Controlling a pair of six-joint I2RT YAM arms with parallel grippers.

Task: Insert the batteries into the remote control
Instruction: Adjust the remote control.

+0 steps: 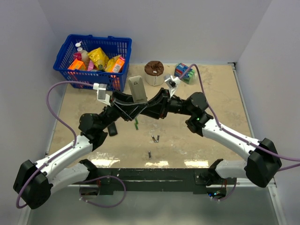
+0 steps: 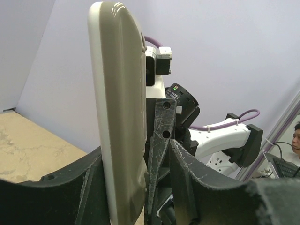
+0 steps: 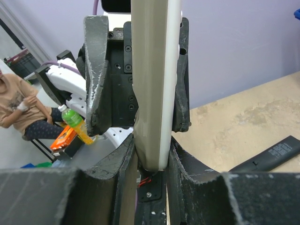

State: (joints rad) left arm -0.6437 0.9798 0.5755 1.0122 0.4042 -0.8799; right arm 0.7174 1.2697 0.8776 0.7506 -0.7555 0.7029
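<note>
Remote (image 1: 137,89) stood upright above the desk (image 1: 211,93), its lower end clamped in the right fingers (image 3: 123,183); the left fingers (image 3: 96,75) straddled it loosely, one standing apart. Batteries (image 1: 155,138) lay on the desk.

I can see three little batteries (image 1: 149,153), one white remote (image 1: 137,89), one black remote (image 3: 272,154), two green sticks (image 1: 136,123) and one blue basket (image 1: 63,65).

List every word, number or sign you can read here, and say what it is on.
Nothing is readable.
The packets in the blue basket: print too small.
The box at the table's far edge: too small.
The black remote: markings blurred.
The green-topped bottle: label blurred.
The remote control: no marking shows on its side.
</note>
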